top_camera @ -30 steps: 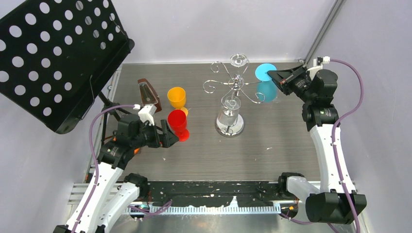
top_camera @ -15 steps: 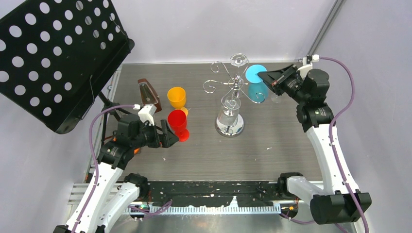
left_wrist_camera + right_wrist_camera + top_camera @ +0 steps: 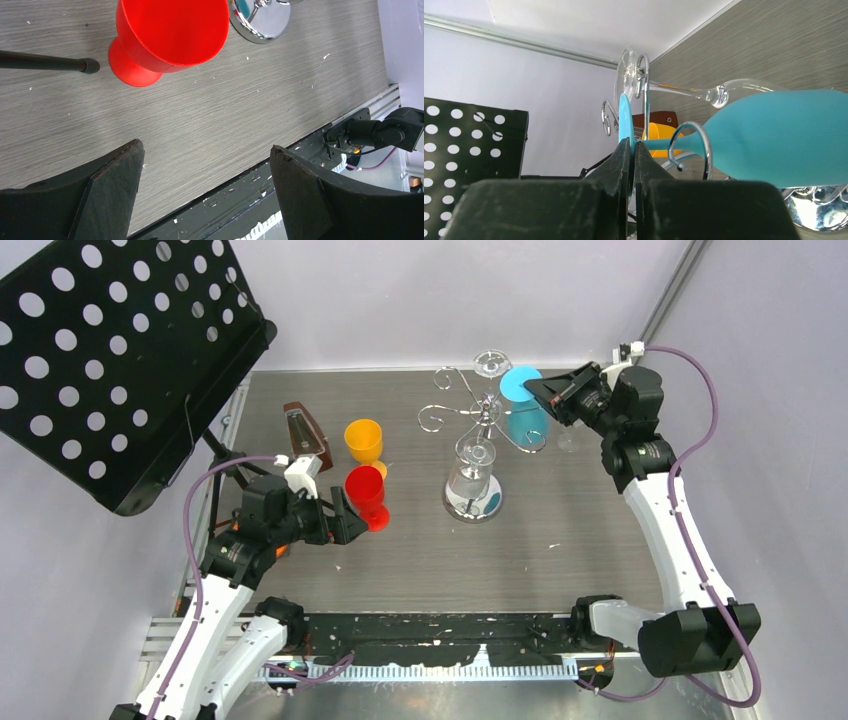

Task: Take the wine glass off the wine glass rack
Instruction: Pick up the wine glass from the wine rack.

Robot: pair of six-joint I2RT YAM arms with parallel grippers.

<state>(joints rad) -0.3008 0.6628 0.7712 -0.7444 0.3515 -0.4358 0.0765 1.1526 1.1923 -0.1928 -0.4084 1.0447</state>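
top camera looks down on the table (image 3: 400, 550); close wrist cameras both catch the rack (image 3: 262, 22).

Far centre: wine glass rack (image 3: 483, 412), scroll arms spreading left and right, wire curl round the stem of the blue wine glass (image 3: 527, 422), clear glass (image 3: 472, 478) hanging over the base.
Left of rack: red cup (image 3: 365, 488), orange cup (image 3: 364, 438), metronome (image 3: 306, 433).
Far left: music stand (image 3: 110, 360), overhanging.
Near and right of rack: open table (image 3: 560, 540).

I see my left arm (image 3: 215, 580) low by the bench's (image 3: 560, 560) left edge, left fingers (image 3: 100, 195) spread wide; right arm (image 3: 665, 525) reaches the far right corner, right fingers (image 3: 616, 170) pinched shut.
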